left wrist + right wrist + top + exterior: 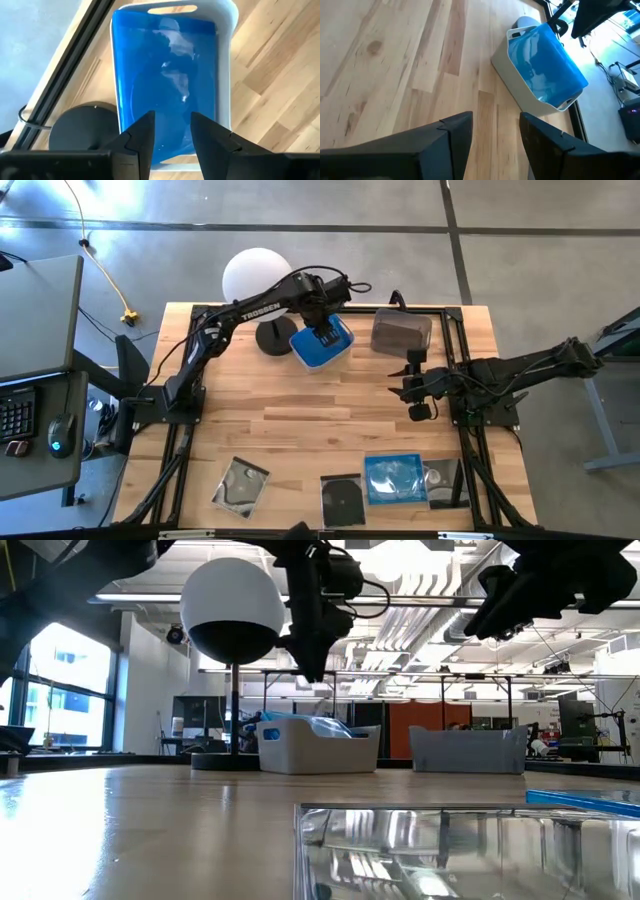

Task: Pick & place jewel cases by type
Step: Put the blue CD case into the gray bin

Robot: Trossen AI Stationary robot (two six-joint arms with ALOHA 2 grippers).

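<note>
Pale butcher-block table (300,430), dark frame round the edge.

Far left of near edge: clear jewel case (241,484) with dark insides, flat on the wood, turned at a slant to the table edge.

Back of table, left of centre: round black lamp base (274,337) under a white globe (256,274). Touching or just beside it, white tub (322,345), slightly skewed, long axis running roughly away from the front edge. Inside: blue jewel case (165,85), leaning on a tilt with one edge raised toward the rim, covering nearly the whole opening. Directly above the tub: left gripper (171,132), fingers parted, nothing between them.

Near edge, centre: black-insided case (342,499), square to the edge. Just beside it, blue case (395,479), flat, overlapping or touching another clear case (447,483) to its right.

Back, right of centre: grey tub (401,332), contents not discernible.

Right side, mid-table: right gripper (415,387), hovering over bare wood, fingers apart, empty; wrist view aimed across the boards at the white tub (520,75).
</note>
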